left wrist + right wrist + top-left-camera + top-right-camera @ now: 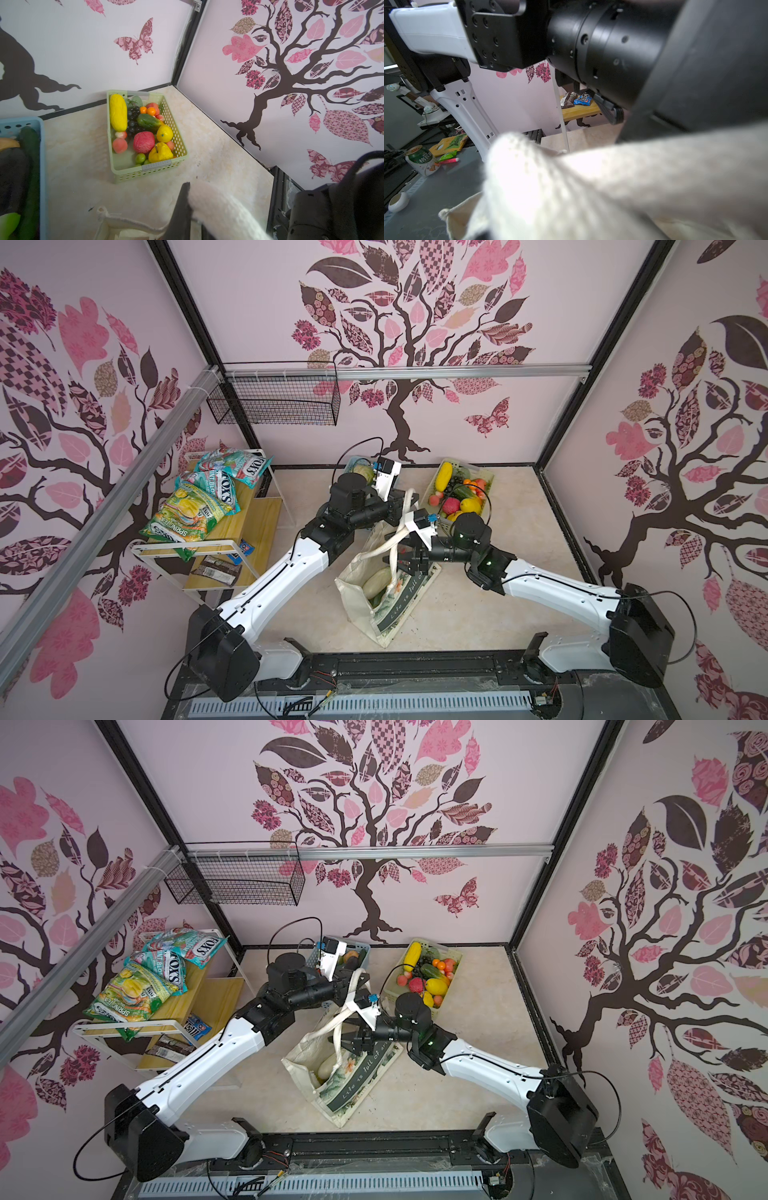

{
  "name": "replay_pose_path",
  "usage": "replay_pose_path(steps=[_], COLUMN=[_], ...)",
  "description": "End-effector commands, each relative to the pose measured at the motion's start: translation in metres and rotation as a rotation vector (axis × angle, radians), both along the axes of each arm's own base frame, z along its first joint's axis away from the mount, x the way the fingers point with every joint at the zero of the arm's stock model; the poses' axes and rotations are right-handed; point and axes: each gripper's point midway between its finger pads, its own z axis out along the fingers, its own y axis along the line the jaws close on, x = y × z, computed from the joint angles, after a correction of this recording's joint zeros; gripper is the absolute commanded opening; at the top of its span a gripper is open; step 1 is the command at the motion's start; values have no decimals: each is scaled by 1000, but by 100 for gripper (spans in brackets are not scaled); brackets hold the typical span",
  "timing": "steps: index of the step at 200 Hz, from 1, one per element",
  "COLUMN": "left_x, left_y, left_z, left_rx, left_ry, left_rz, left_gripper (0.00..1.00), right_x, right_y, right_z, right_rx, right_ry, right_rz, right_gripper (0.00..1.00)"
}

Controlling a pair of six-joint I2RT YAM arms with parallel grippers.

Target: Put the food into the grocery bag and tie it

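Note:
The cream grocery bag [388, 616] [353, 1092] lies open on the floor, with a pale gourd [376, 580] inside. My left gripper [405, 506] [358, 986] is above its far end, shut on a thick cream strap [380, 549] [224, 209], which runs along one dark finger [182, 207]. My right gripper [401, 562] [353, 1042] hovers over the bag mouth. Its fingers stand apart and the other strap [338, 1044] [571, 187] drapes across them, blocking the right wrist view. More food [457, 493] [143, 133] fills a pale green basket.
The green basket [158, 166] sits at the back right. A blue basket [42, 166] [365, 948] with vegetables sits behind the left wrist. A wooden shelf [249, 526] with snack packets stands at the left. A black wire basket [274, 402] hangs on the back wall.

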Motion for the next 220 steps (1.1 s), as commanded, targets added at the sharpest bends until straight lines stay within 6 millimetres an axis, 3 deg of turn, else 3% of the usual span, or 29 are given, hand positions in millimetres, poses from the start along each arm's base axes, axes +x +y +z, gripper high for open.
replay_pose_path(steps=[1,51,91,110,126,144,183,220], left_x=[20,51,49,46,44,42,29,15], left_y=[10,23,31,33,31,29,30,30], left_z=[26,13,2,-3,-5,-6,0,0], left_rx=[-7,15,90,104,107,113,117,135], left_ry=[-73,-51,-26,-21,-15,-4,1,24], left_rz=[102,298,319,315,302,282,247,192], left_gripper=[3,3,14,17,24,31,47,54], right_x=[6,27,35,47,45,48,81,98], right_y=[-22,-33,-47,-69,-76,-75,-72,-62], right_z=[44,28,12,22,32,38,44,58], right_rx=[105,63,3,57,96,96,59,53], right_ry=[-32,1,84,192,236,250,249,230], right_rz=[-13,-47,-124,-186,-182,-191,-305,-308], right_gripper=[64,63,66,65,64,63,61,62])
